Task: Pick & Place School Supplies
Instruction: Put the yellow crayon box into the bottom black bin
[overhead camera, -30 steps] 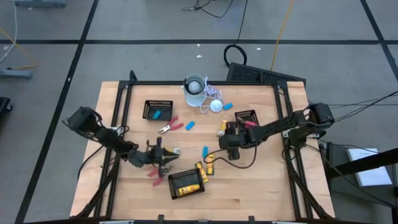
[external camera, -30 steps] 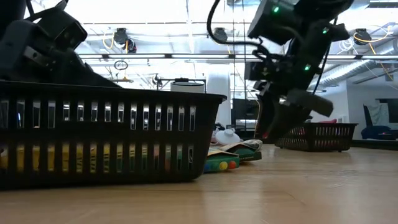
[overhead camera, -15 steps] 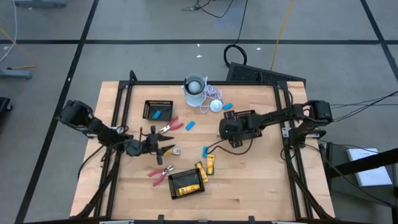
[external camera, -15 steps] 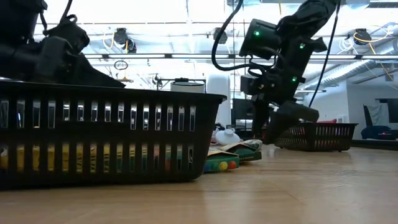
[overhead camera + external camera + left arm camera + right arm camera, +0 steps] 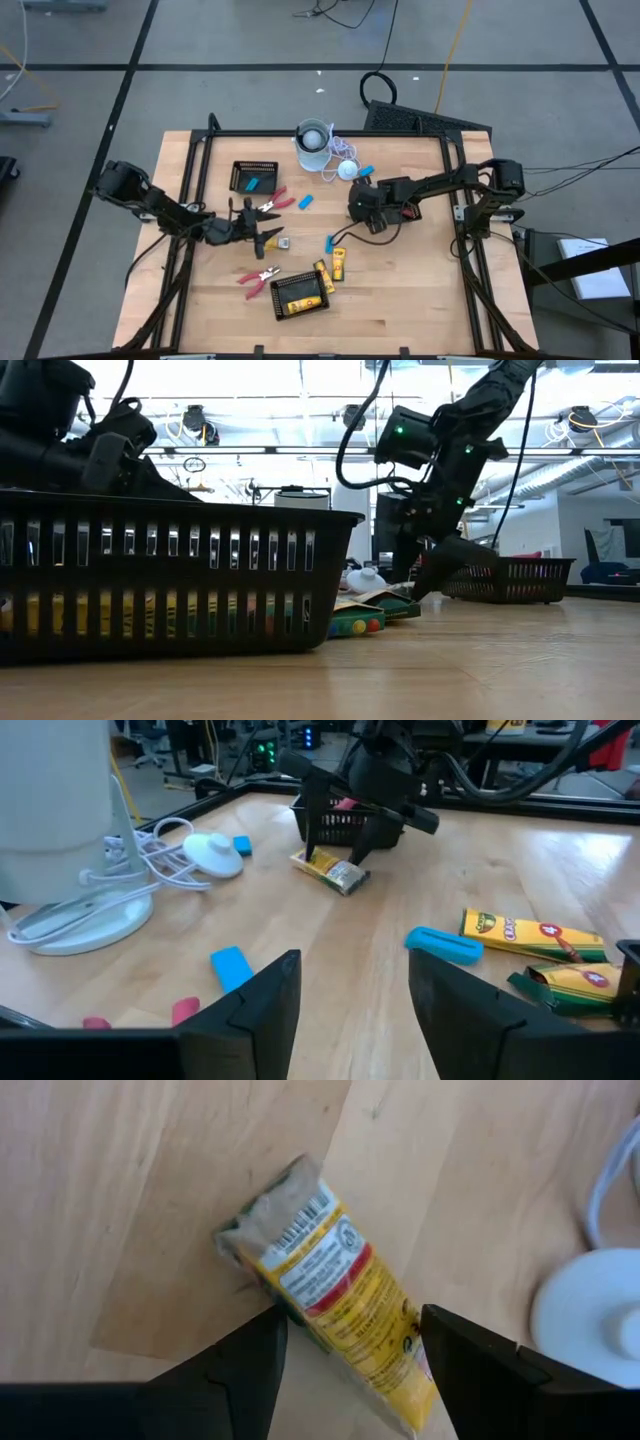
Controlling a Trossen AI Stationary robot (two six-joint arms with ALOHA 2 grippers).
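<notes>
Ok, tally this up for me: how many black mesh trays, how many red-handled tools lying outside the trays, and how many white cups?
Black mesh trays: 3
Red-handled scissor-like tools outside the trays: 2
White cup: 1
Total: 6

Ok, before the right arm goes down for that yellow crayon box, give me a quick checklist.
1. Right gripper open: ok.
2. Crayon box lined up between its fingers: ok, though it lies slanted.
3. Nothing lying on the box: ok.
4. White disc apart from the box: ok.
5. Left gripper open, empty, away from the box: ok.
6. Gap down to the box: little or none.
</notes>
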